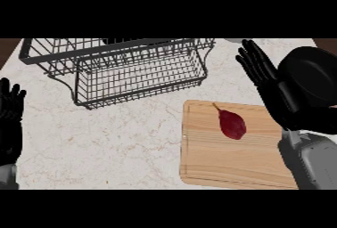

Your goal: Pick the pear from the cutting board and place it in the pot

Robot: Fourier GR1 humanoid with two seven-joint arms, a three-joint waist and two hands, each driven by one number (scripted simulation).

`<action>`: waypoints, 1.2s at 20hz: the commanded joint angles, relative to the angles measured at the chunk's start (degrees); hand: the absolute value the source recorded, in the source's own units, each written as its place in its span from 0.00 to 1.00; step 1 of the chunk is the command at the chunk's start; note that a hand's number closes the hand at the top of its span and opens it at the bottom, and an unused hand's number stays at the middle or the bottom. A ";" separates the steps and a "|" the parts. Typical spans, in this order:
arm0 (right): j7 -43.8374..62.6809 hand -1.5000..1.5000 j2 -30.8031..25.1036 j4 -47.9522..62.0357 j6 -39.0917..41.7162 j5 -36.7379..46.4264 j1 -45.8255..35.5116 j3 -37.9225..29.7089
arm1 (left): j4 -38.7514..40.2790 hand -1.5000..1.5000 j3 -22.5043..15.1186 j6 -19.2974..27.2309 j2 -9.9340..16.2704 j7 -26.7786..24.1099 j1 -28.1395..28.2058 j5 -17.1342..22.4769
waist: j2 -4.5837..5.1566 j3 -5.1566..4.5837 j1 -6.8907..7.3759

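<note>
Across the pale marbled desk (99, 142), largest first: one black wire rack (125, 71) fills the far left and middle, something black visible inside it. Next comes one wooden board (230, 164) at the near right, lying flat with an edge close to the robot, probably so the fruit sits within easy reach of the right arm. One black pot (309, 71) stands just beyond the board at the far right edge; the right forearm covers part of it, so its inside cannot be judged. That short gap between board and pot suggests the carry will be brief.

Two hands show. The right hand (263, 71) is released, fingers straight and pointing away, raised between rack and pot and above the board's far corner; it grasps nothing and is apart from the fruit. The left hand (10, 116) rests at the left edge, fingers up and relaxed, holding nothing.

Smallest is one dark red pear (232, 124), stem toward the far left, lying on the upper middle of the board, untouched. The pick seems not yet begun; the right hand would need to come back and down over it.
</note>
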 commanded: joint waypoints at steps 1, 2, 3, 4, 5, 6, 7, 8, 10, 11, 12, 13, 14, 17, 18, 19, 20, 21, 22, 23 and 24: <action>-6.65 1.00 -3.44 2.98 5.14 -2.83 0.41 -5.94 | 3.25 0.50 -1.90 -0.92 -4.49 -4.48 0.34 -0.80 | -0.50 1.71 -0.31; -9.33 1.00 -4.38 0.55 5.97 -4.96 1.70 -8.77 | 0.39 0.50 -2.64 -1.88 -4.12 -1.62 0.87 0.64 | -0.68 1.76 -0.55; -14.74 1.00 -4.69 0.74 8.01 -7.03 3.63 -11.37 | -0.09 0.50 -4.55 -0.54 -5.30 -2.08 -0.09 -1.10 | -0.59 1.86 -1.26; -19.75 1.00 -6.29 2.40 10.53 -9.33 3.85 -15.51 | -0.35 0.50 -4.91 -2.18 -5.89 -3.41 0.51 0.01 | -0.36 1.99 -1.60; -22.44 1.00 -7.26 4.01 12.10 -11.39 1.48 -18.80 | -0.36 0.50 -6.36 -2.00 -7.36 -3.85 -0.27 -0.33 | -0.06 2.08 -1.71; -25.71 1.00 -7.66 3.95 14.12 -13.73 2.18 -21.35 | -0.57 0.50 -6.92 -3.05 -7.71 -4.26 -0.26 0.18 | -0.09 2.19 -2.46; -14.56 1.00 -17.09 8.55 3.06 7.74 5.81 -17.27 | -1.13 0.50 -7.66 -3.30 -8.16 -2.45 0.91 1.20 | 0.86 1.33 -3.44; -15.31 0.00 -11.71 14.19 -2.15 3.53 6.93 -21.41 | -1.37 0.50 -8.95 -3.28 -9.37 -2.45 -0.27 0.96 | 1.00 1.83 -2.34; -25.69 0.00 -7.66 18.71 -1.35 3.53 9.20 -21.80 | 0.59 0.50 -12.41 -3.03 -12.68 -4.40 -0.41 -0.94 | 0.16 1.88 -0.74; -32.17 0.00 -6.02 21.35 1.11 3.11 10.36 -21.52 | 0.44 0.50 -13.15 -2.92 -12.91 -3.70 0.05 -1.46 | -0.09 1.90 -0.18; -36.40 0.00 -5.06 19.56 4.59 0.19 12.36 -22.03 | -0.81 0.50 -13.74 -1.84 -13.05 -2.03 -0.21 -2.25 | -0.45 1.89 -0.52; -41.75 0.00 -2.72 20.91 4.23 2.21 12.24 -20.58 | 2.14 0.50 -10.74 -4.18 -11.50 -3.37 -2.34 -0.88 | -0.36 1.84 -0.34; -41.67 0.00 -4.74 20.33 6.37 -0.11 11.64 -22.70 | 2.65 0.50 -11.47 -4.25 -13.07 -4.89 -0.68 -1.05 | -0.54 1.78 -0.36; -44.84 0.00 -6.09 17.82 9.80 -0.60 14.71 -23.49 | 0.07 0.50 -12.23 -2.56 -13.62 -2.11 -1.00 -2.97 | -0.77 1.74 -0.44; -41.60 0.00 -7.00 14.31 10.88 -1.78 16.27 -23.52 | 3.10 0.50 -12.08 -4.24 -14.21 -4.25 -0.38 -2.70 | -0.80 1.70 -0.68; -43.03 0.00 -7.18 16.24 10.08 2.64 16.30 -21.28 | -0.53 0.50 -14.19 -1.07 -15.24 -1.67 0.04 -4.96 | -0.79 1.73 -0.34; -38.51 0.00 -7.06 11.67 6.70 5.77 16.60 -18.68 | 0.31 0.50 -13.33 -2.14 -14.83 -2.75 0.48 -4.10 | -0.85 1.68 -0.48; -36.39 0.00 -9.97 13.94 7.50 6.36 15.25 -19.53 | 0.31 0.50 -12.11 -3.72 -13.53 -2.32 0.21 -2.99 | -0.78 1.68 -0.28; -32.91 0.00 -12.75 11.13 10.26 6.75 16.89 -17.97 | 1.64 0.50 -13.31 -2.53 -15.66 -4.80 0.71 -3.85 | -0.85 1.59 -0.88; -29.93 0.00 -14.01 9.70 8.01 9.54 15.40 -16.96 | 2.94 0.50 -13.54 -3.33 -15.44 -6.04 1.98 -4.00 | -0.82 1.52 -0.75; -28.03 0.00 -16.97 9.64 10.57 9.12 15.77 -17.59 | 2.78 0.50 -11.43 -3.55 -14.23 -3.44 -1.47 -2.93 | -0.78 1.56 -1.10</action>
